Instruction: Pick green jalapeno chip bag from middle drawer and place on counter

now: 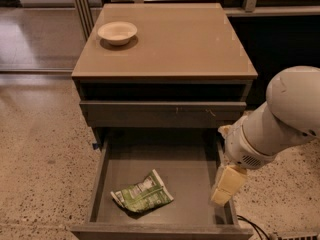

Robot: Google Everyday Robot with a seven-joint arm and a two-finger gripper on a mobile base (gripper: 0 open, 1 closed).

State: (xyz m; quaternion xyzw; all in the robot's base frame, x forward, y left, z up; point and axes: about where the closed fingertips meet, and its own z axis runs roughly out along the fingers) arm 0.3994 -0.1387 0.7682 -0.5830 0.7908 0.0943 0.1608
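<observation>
- Crumpled green foil jalapeno chip bag [142, 194]: lies flat on the floor of the wide grey-brown middle drawer [99, 180], in the front-left part, label panel up. Its long axis runs on a diagonal, from the drawer's front-left toward the back-right, with a white sealed end at each extreme.
- Middle drawer: pulled fully out, so the bag is open to a reach from above; the shallower grey upper drawer [160, 113] is shut above it.
- Cream-coloured two-finger gripper [225, 186]: hangs pointing down from the bulky white arm [280, 119], just inside the drawer's right wall near the front corner, well apart from the bag. The jaws are wide open. It holds nothing (the bag lies untouched).
- Judgement: the approach is in hand; the gripper needs to travel left and descend, preferably closing across the bag's short axis.
- Smooth glossy tan tabletop [185, 39]: the place target; a small pale shallow bowl [117, 32] occupies its back-left corner.
</observation>
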